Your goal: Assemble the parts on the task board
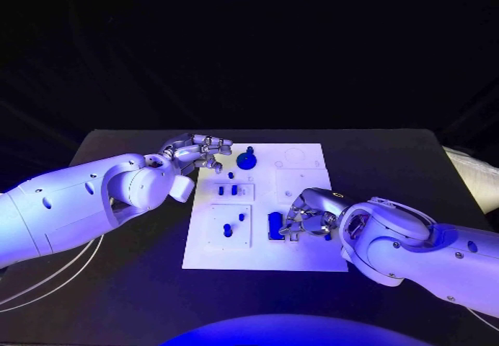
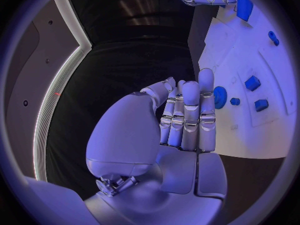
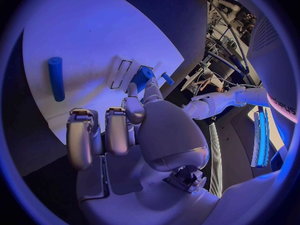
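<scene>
My right robot hand (image 1: pixel 301 216) hovers over the blue block (image 1: pixel 277 225) near the task board's (image 1: pixel 312 259) front edge, not holding it; my left robot hand (image 1: pixel 197 153) hovers open beside the blue gear (image 1: pixel 246 160), holding nothing, ready to steady the board on the counter (image 1: pixel 125 288)

We see a black bench (image 1: pixel 125 288) under everything — dark, matte — and thin white cables (image 1: pixel 52 277) trailing across its near-left part.

Matt white task board (image 1: pixel 301 256), glossy white arm shells, silvery metallic robot hand (image 1: pixel 197 151), matt black table (image 1: pixel 125 288)
</scene>
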